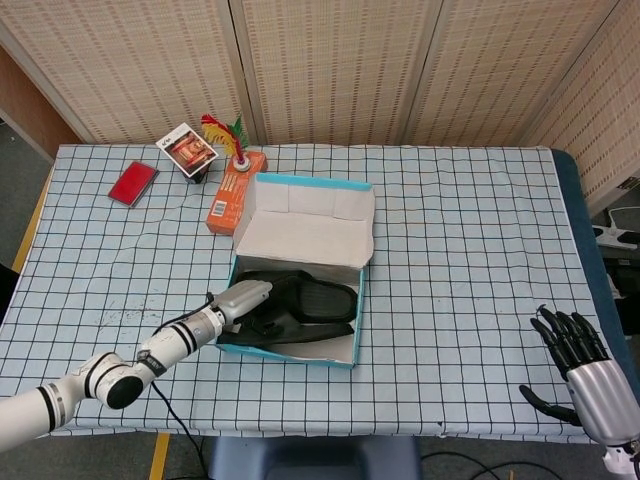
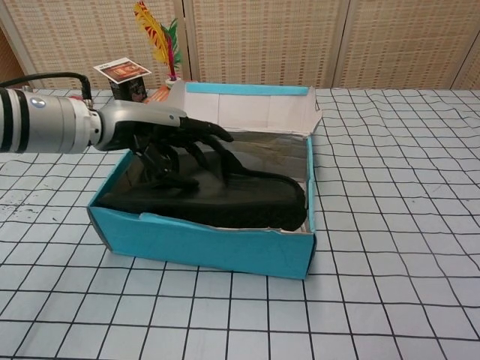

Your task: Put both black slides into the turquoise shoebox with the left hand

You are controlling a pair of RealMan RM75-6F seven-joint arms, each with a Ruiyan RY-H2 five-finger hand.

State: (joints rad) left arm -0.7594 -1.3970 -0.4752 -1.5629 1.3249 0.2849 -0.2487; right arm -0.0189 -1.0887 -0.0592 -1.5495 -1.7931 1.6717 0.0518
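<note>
1. As I read the chest view, the placing step is ending: my left hand [image 2: 161, 142] reaches into the turquoise shoebox [image 2: 225, 244], its dark fingers [image 2: 202, 139] spread loosely over the black slides [image 2: 225, 202], apparently gripping nothing, though contact is hard to judge.
2. Both slides lie inside the box, about halfway back on the bench, left of centre.
3. Next I'd lift the hand straight out without snagging a strap.
4. My right hand [image 1: 585, 370] hangs open, empty, off the front right corner.
</note>
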